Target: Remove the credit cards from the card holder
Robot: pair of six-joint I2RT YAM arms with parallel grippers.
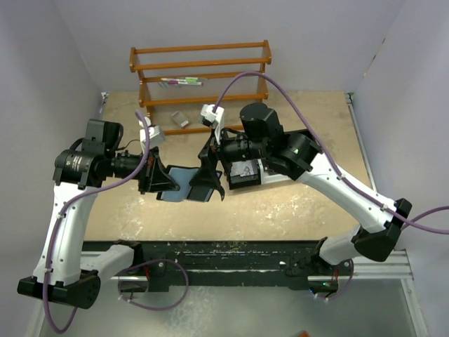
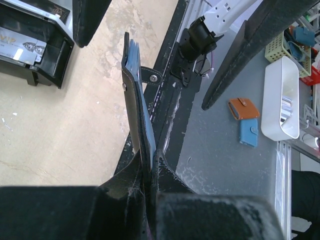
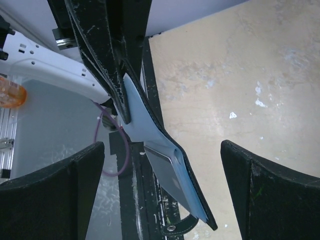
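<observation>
The card holder [image 1: 184, 180] hangs open above the table, black outside with blue lining, its snap strap [image 2: 152, 76] dangling. My left gripper [image 2: 150, 156] is shut on one edge of it and holds it edge-on [image 2: 134, 100]. In the right wrist view a grey credit card [image 3: 170, 177] sits in a slot of the card holder [image 3: 150, 131]. My right gripper [image 3: 161, 146] is open, one finger on each side of the free flap, touching nothing. From above, the right gripper [image 1: 210, 181] faces the left gripper [image 1: 163, 184] across the holder.
A black-and-white tray [image 1: 243, 185] stands just right of the grippers, a silvery card [image 2: 20, 45] lying in one compartment. A wooden rack [image 1: 200, 67] stands at the back, a small grey block [image 1: 180, 119] inside it. Beyond the table's near edge lie an orange wallet [image 2: 243, 107], a blue wallet [image 2: 248, 131] and a white bin [image 2: 281, 97].
</observation>
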